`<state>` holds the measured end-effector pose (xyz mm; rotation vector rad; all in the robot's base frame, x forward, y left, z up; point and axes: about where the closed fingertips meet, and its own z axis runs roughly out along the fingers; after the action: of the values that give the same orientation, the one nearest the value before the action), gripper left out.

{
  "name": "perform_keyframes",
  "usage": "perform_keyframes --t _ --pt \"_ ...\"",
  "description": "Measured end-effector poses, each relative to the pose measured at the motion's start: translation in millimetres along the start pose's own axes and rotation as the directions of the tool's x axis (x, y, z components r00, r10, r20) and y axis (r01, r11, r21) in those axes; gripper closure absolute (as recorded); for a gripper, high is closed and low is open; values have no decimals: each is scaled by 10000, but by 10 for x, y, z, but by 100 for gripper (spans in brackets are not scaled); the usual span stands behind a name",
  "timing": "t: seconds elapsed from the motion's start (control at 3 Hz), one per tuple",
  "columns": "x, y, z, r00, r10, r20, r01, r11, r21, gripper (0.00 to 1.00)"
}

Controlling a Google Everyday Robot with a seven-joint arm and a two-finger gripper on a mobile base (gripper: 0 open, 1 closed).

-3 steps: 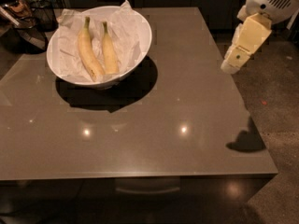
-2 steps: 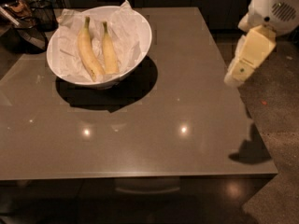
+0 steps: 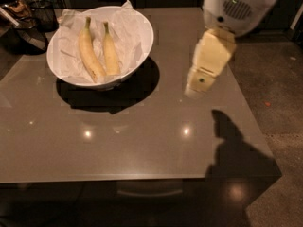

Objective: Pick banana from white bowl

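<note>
The white bowl stands at the table's back left, lined with crumpled white paper. Two bananas lie side by side in it, stems pointing away. The banana is the shorter, slimmer one on the right. The longer, thicker banana lies to its left. My gripper hangs from the cream arm above the table's right half, to the right of the bowl and well apart from it, tip pointing down.
The grey glossy table reflects ceiling lights. Dark wire objects sit behind the bowl at the back left. The table's right edge drops to a speckled floor. The arm's shadow falls at the front right.
My arm has moved left over the table, toward the bowl, and looms larger. The view has not shifted and the bowl sits in the same place. The bananas have not moved.
</note>
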<state>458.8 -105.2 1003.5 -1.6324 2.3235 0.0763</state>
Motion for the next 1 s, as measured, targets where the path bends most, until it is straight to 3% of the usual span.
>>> perform_keyframes --t 0.33,0.67,1.0 --pt "-84 -15 -22 9998 -8 190 5 9998 184 0" --pt "-366 -64 18 9965 43 835 -15 9995 -331 0" --pt "-784 -190 139 9960 9 895 69 9962 -864 0"
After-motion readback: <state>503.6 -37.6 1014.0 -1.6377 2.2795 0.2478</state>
